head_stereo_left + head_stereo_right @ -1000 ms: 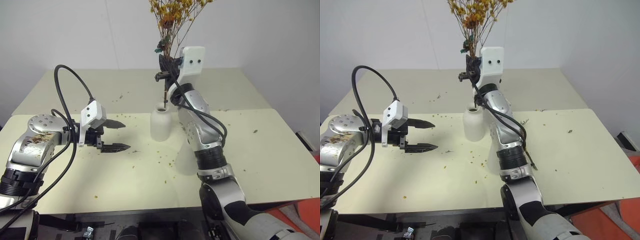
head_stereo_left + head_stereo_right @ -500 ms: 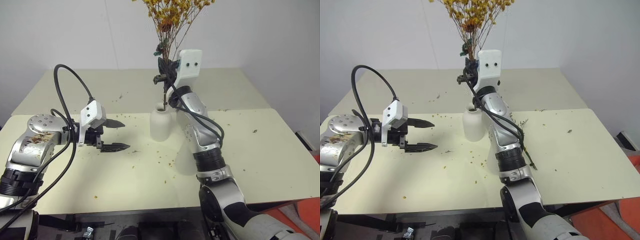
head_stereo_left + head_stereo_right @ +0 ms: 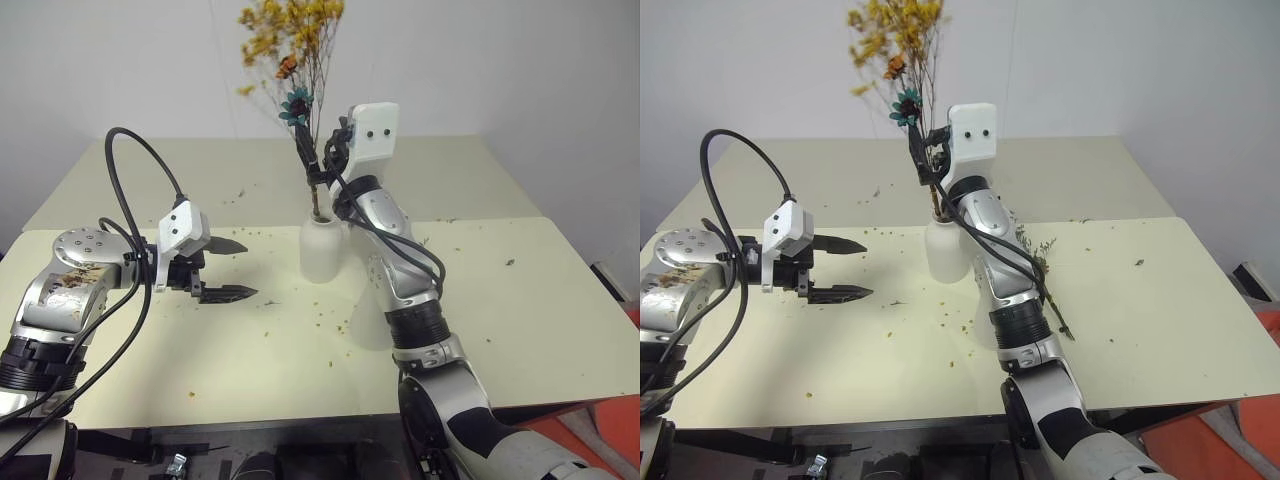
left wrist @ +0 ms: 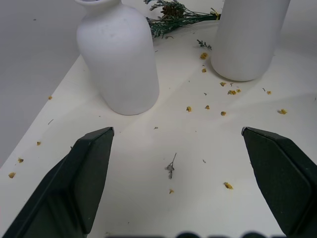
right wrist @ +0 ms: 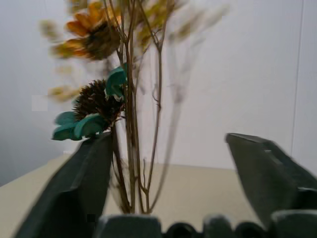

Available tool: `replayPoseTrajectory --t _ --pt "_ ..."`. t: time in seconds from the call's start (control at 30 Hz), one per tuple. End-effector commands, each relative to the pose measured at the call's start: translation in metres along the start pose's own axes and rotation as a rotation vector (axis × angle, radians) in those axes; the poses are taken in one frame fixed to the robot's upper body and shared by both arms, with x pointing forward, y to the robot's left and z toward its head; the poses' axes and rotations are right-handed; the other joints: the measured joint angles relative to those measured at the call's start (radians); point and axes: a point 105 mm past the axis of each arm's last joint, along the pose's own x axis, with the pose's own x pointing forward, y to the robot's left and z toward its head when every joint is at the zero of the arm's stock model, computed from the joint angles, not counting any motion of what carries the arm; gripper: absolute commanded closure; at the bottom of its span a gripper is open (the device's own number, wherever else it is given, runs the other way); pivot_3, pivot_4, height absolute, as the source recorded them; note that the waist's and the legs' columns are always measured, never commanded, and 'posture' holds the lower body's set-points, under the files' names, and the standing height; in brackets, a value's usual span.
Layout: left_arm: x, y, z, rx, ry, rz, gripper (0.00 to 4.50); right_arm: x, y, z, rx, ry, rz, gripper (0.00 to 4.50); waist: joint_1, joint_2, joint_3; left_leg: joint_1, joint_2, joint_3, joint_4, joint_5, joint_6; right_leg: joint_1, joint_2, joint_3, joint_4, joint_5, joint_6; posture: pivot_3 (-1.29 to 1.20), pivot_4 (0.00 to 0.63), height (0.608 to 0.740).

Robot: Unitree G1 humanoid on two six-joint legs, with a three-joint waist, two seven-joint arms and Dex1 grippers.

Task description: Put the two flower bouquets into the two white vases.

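The yellow-orange bouquet (image 3: 290,60) is stood in the bottle-shaped vase (image 3: 321,252) — leaning left; the right gripper (image 3: 328,160) is spread apart beside its stems, nothing grasped. The left gripper (image 3: 228,268) is spread too — empty.

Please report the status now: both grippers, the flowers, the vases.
Right gripper open beside the yellow bouquet, stems in the bottle vase. Left gripper open, empty. Grey-green bouquet lies on the table; cylinder vase unfilled.
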Motion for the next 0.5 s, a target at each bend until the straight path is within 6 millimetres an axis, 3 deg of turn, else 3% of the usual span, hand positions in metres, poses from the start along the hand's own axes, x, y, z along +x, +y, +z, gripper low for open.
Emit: replayPoseTrajectory --t 0.03,0.5 --pt "-0.004 0.003 0.010 0.054 -0.012 0.014 0.00 -0.003 0.007 0.015 0.016 -0.069 0.012 0.02 0.000 0.000 0.000 0.000 0.000 0.000 0.000 0.000 0.000 0.000 0.000 0.000 0.000 0.000 0.000 0.00 0.150 0.740" --pt "-0.003 0.005 0.009 0.059 -0.006 0.010 0.00 -0.021 -0.014 0.011 -0.003 -0.046 -0.059 0.02 0.000 0.000 0.000 0.000 0.000 0.000 0.000 0.000 0.000 0.000 0.000 0.000 0.000 0.000 0.000 0.00 0.150 0.740"
